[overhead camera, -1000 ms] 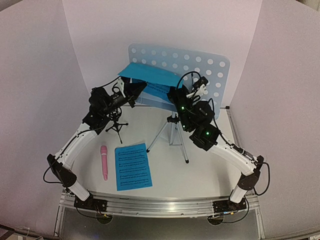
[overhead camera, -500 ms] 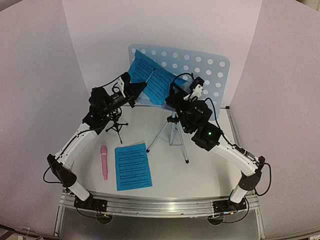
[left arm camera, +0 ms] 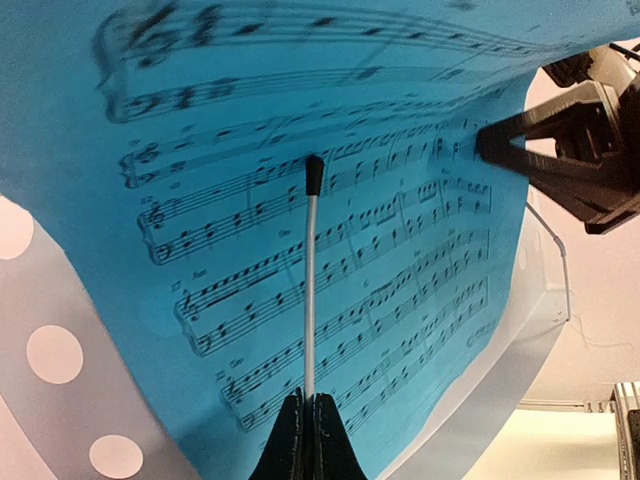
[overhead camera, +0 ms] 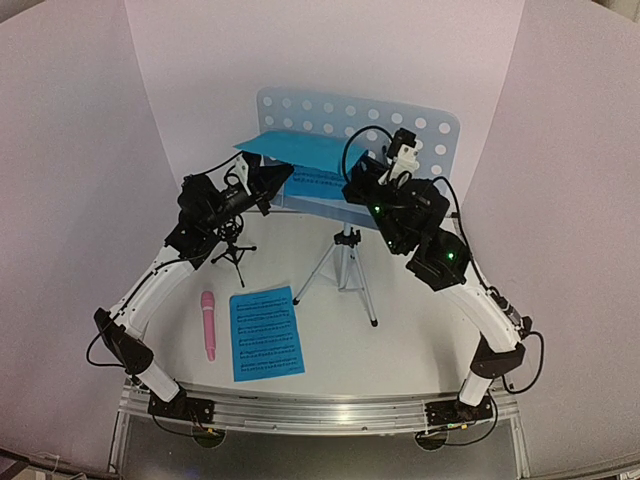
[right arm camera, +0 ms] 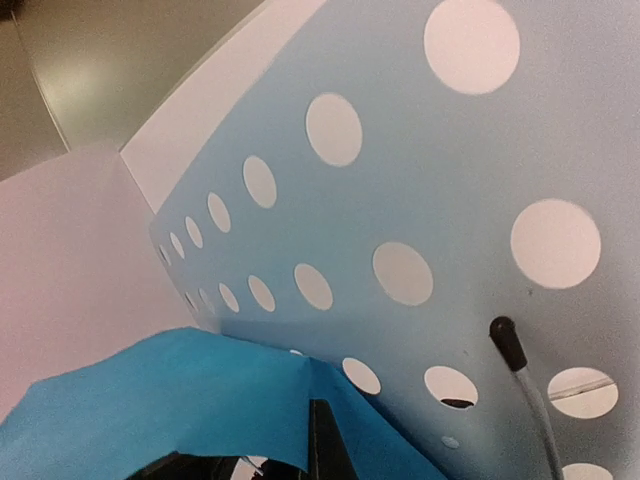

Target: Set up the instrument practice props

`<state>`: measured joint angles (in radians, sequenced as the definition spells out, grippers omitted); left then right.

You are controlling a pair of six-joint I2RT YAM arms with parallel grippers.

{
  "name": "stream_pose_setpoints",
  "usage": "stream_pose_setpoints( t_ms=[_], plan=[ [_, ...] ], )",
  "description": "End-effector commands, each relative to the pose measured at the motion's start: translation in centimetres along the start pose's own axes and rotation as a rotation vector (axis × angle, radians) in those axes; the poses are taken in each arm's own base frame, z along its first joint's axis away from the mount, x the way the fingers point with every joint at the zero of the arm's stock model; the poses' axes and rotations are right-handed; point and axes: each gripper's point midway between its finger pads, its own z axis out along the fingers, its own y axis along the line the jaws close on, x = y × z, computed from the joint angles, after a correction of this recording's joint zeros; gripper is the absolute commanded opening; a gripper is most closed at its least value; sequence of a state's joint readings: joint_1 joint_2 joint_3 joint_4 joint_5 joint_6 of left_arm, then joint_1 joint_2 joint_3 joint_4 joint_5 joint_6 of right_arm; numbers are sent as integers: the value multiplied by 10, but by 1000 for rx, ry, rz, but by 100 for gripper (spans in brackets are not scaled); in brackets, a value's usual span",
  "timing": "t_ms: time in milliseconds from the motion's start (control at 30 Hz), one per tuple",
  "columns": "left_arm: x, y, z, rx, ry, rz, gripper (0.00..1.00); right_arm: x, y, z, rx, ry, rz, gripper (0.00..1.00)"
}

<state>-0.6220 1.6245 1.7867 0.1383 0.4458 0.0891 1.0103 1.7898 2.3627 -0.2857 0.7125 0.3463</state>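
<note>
While its jaws are pressed together on a thin silver rod [left arm camera: 310, 290], the left gripper [left arm camera: 308, 405] points up at the blue sheet [left arm camera: 400, 280] curling forward on the pale-blue desk [right arm camera: 420, 180], its arm stretched diagonally from the near-left base. Likewise closed, the right gripper [right arm camera: 320, 412] meets that sheet's right edge, its arm bent inward. A pink microphone [overhead camera: 208, 324] and a second sheet [overhead camera: 266, 332] lie on the table [overhead camera: 420, 330].

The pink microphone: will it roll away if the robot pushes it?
Probably, if pushed sideways: the pink microphone is a round stick lying flat on the table. Pushed end-on, it would likely just slide. It looks stiff, not bendy.
</note>
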Motion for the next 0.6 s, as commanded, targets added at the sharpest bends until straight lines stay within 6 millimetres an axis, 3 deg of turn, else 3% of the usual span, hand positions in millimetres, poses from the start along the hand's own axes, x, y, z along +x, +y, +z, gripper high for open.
stream_pose_setpoints(
  t_ms=[0, 167, 567],
  plan=[
    [-32, -6, -4, 28, -67, 45, 0, 31, -3, 6, 16, 83, -62, 0],
    [-32, -7, -4, 33, -67, 42, 0, 40, 0, 11, 10, 102, -57, 0],
    [-31, -8, -4, 36, -64, 37, 0, 24, 2, 10, 11, 65, -93, 0]
  ],
)
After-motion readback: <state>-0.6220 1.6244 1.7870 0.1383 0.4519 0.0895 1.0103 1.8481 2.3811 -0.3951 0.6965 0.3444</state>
